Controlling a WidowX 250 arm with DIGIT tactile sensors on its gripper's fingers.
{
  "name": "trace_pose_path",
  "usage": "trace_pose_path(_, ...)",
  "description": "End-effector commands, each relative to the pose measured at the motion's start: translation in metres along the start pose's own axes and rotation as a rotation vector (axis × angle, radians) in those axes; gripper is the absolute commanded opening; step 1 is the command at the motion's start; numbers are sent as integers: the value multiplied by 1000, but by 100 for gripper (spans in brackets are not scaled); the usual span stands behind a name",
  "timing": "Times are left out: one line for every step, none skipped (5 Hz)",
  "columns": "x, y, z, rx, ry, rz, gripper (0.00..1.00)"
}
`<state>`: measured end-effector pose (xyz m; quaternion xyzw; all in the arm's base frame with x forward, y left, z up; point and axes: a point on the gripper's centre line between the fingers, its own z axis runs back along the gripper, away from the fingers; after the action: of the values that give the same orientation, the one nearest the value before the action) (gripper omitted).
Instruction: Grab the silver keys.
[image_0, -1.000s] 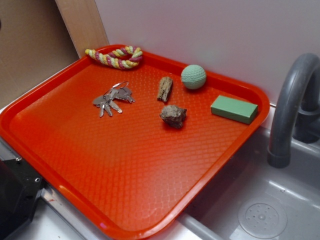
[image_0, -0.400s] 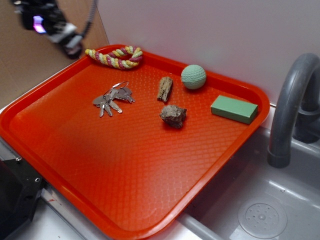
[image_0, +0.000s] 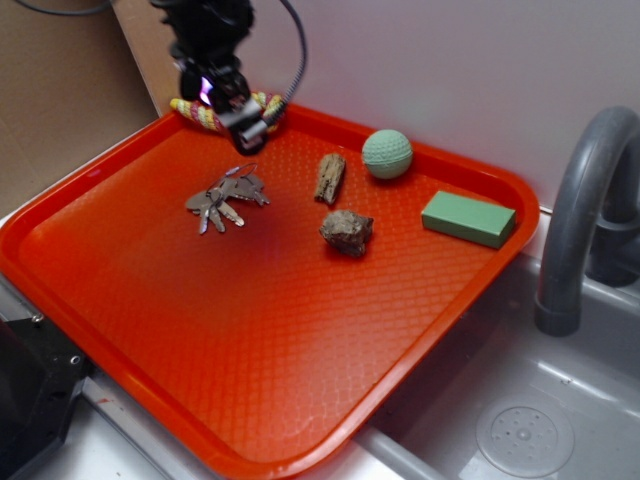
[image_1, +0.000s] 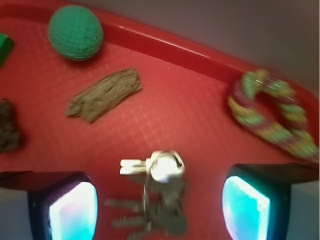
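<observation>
Silver keys (image_0: 224, 199) fanned toward tray's (image_0: 300, 350) near-left edge

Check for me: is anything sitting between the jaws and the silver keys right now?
Nothing visible. In the wrist view the silver keys lie on bare tray between the open gripper jaws. The wood chunk and rope toy lie well off to the sides.
</observation>
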<state>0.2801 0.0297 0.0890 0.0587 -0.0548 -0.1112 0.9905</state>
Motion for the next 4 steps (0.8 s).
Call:
trace_pose_path(-1,-3,0,13,11,15,100)
trace_pose_path(-11,-13,-1,33,15,20,100)
trace_pose_path(-14,-15,-13,54,36,20,100)
trace_pose_path(-17,-19,-19,61,39,20,100)
